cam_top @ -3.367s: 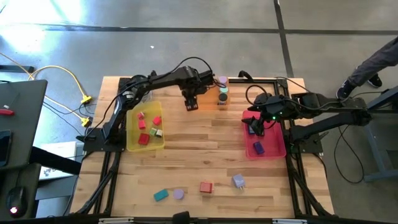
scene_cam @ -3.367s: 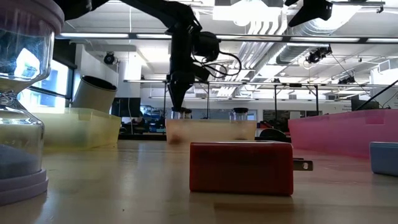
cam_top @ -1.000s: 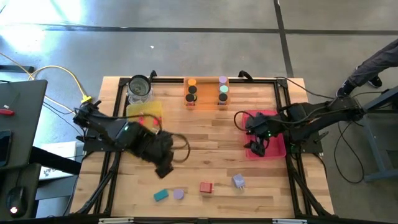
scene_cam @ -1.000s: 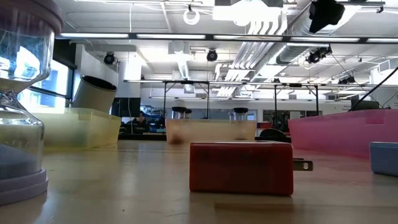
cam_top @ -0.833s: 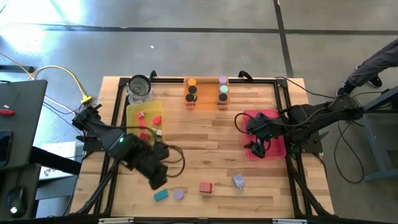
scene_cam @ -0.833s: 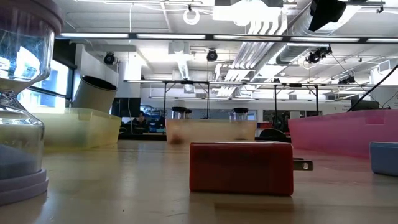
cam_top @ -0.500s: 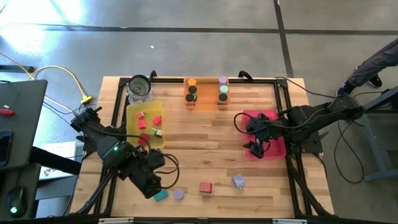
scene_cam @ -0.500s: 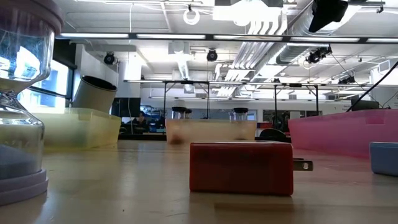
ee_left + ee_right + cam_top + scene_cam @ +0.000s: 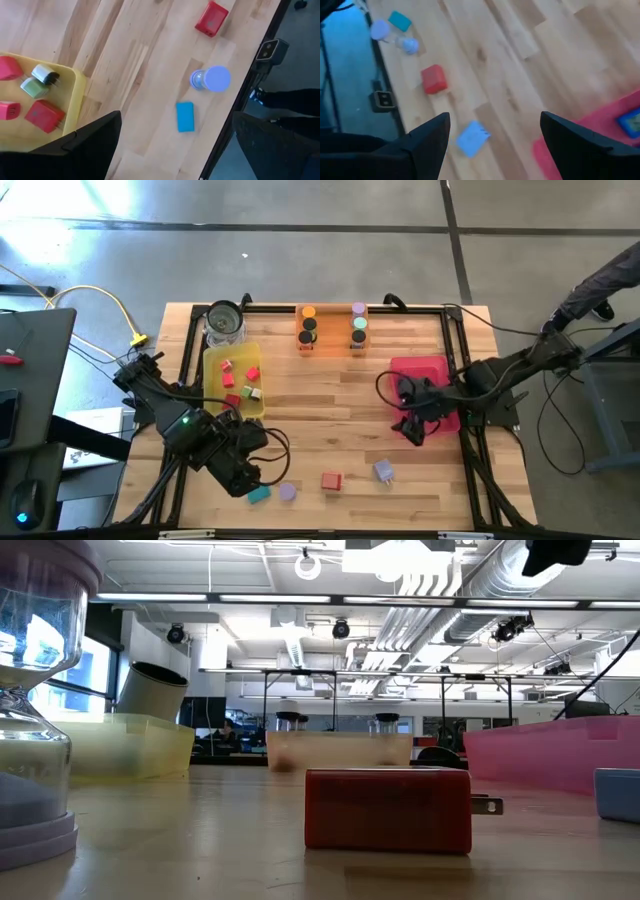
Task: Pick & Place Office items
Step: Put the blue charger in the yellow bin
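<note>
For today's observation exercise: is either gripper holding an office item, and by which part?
Nothing is held. The left gripper hangs open above the teal block; the right gripper, also open, is by the pink tray.

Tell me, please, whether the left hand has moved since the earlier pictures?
Yes. In the high view the left hand has swung from the orange tray at the table's far edge to the near edge, and now hovers open beside the teal block.

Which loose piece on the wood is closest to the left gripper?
The teal block, right beside the left gripper. The lavender hourglass, red block and lavender block lie farther away.
</note>
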You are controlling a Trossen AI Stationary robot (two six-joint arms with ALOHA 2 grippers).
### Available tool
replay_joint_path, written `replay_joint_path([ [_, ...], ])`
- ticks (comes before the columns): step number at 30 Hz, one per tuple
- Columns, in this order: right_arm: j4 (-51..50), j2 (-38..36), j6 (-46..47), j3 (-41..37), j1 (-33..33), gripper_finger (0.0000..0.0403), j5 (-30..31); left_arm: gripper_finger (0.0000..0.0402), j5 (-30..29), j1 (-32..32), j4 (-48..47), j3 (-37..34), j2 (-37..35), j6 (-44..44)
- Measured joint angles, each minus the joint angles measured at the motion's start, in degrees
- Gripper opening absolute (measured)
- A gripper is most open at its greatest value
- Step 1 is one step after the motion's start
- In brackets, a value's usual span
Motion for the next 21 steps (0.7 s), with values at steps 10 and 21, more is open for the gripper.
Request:
replay_joint_path([
  [10, 7.4, 5.3, 6.7, 0.0, 6.9, 0.03, -0.3, 0.0372, 2.4, -0.4, 0.0, 0.0, 0.1, 0.4],
  [21, 7.3, 16.1, 19.3, 0.0, 9.4, 0.03, -12.3, 0.0372, 4.0, -1.2, 0.4, 0.1, 0.6, -0.2],
])
